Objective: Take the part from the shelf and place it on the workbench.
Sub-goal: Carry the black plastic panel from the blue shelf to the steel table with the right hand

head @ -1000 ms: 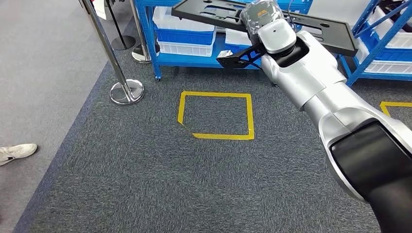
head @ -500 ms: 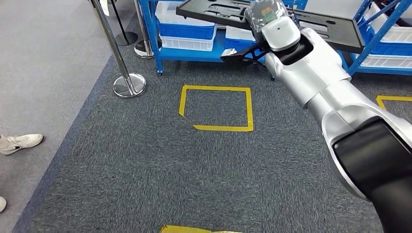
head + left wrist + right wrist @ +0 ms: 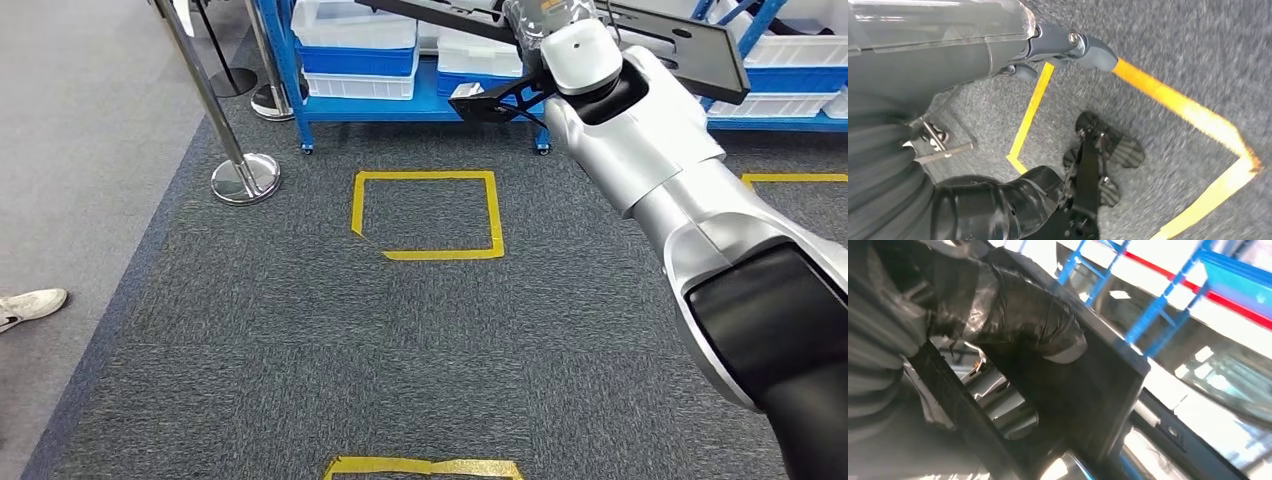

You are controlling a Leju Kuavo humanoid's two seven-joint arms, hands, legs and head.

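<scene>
over the last second the whole view had slid sideways and a new tape mark showed at the bottom edge, so the robot was walking, carrying the part (image 3: 690,45) away from the shelf (image 3: 420,100). the right hand (image 3: 1013,320) gripped the black part, held high beside the shelf; the left hand (image 3: 1068,42) hung over the floor, its fingers spread open. white bins (image 3: 355,25) sat on the shelf, contents unseen.

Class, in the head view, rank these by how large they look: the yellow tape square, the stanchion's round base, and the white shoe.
1. yellow tape square
2. stanchion base
3. white shoe, cut off by the frame edge and only slightly smaller, so its rank is unsure.
</scene>
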